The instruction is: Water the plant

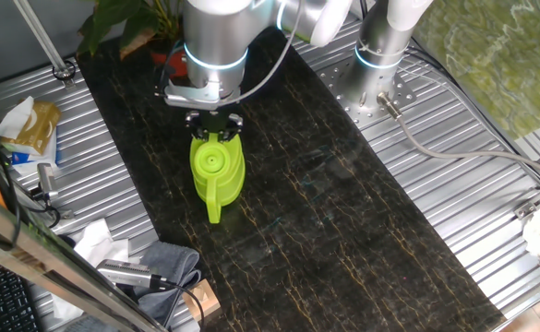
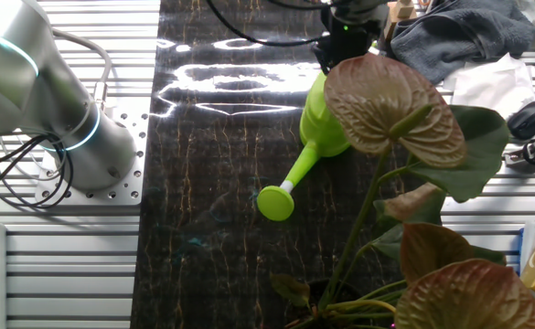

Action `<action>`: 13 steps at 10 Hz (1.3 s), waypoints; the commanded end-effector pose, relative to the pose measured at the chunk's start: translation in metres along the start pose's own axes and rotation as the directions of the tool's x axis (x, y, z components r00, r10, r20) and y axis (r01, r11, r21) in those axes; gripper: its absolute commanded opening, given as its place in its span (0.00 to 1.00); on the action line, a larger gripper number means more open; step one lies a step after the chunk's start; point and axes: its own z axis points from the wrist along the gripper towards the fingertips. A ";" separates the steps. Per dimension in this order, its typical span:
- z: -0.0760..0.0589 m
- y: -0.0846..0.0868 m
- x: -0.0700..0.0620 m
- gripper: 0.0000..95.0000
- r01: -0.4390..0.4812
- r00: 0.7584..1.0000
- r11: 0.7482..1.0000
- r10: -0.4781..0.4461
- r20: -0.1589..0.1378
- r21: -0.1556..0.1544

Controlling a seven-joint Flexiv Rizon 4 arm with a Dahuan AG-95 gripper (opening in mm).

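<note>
The tool [image 1: 213, 123] sits directly over the lime-green watering can [image 1: 216, 171], its black fingers touching the can's top; whether they pinch it cannot be told. The arm [image 1: 216, 41] stands vertical above the can. The can rests on the dark counter [image 1: 343, 212], its spout [image 2: 290, 183] toward the plant [image 2: 404, 137] just beside it.

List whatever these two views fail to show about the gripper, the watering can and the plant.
- Gripper: in one fixed view the fingers show, but not whether they pinch the can; in the other, leaves hide them. Whether it is open or shut cannot be told.
- Watering can: its spout is hidden under the gripper in one view and its handle behind a reddish leaf in the other.
- Plant: its pot is cut off by the frame's bottom edge.
</note>
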 end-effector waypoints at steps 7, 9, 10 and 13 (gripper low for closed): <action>-0.027 0.005 -0.012 0.00 0.249 0.968 0.969 -0.249 0.020 0.005; -0.033 0.005 -0.018 0.00 0.259 0.966 0.966 -0.259 0.022 0.003; -0.034 0.004 -0.021 0.00 0.262 0.965 0.965 -0.262 0.019 0.000; -0.034 0.005 -0.021 0.00 0.212 0.977 0.977 -0.211 0.011 -0.015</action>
